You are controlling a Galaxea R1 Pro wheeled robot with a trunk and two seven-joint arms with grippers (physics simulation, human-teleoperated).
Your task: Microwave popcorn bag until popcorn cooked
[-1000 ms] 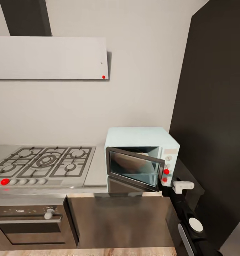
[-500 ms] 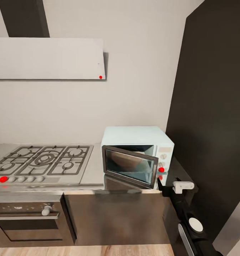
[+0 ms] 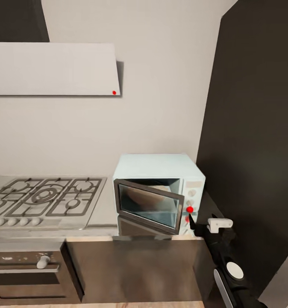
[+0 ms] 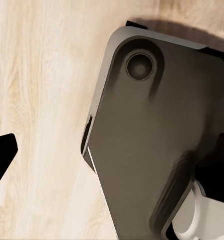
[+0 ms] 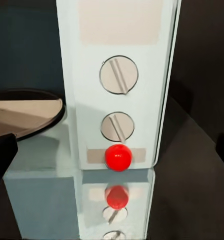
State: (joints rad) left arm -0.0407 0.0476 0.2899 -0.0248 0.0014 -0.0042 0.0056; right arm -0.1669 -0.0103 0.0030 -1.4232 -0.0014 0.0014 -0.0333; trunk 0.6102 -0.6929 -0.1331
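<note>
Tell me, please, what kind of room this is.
Most likely a kitchen: a pale mint-blue microwave stands on a grey steel countertop beside a grated gas hob.

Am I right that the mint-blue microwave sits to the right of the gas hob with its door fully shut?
Not quite: the microwave does sit right of the gas hob, but its door is ajar, swung partway open, as the head view shows.

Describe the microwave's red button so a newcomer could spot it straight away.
On the steel countertop, right of the gas hob, stands the mint-blue microwave. Its right control panel carries two grey slotted knobs; the red button sits just below them, the only red, ball-shaped control there.
</note>
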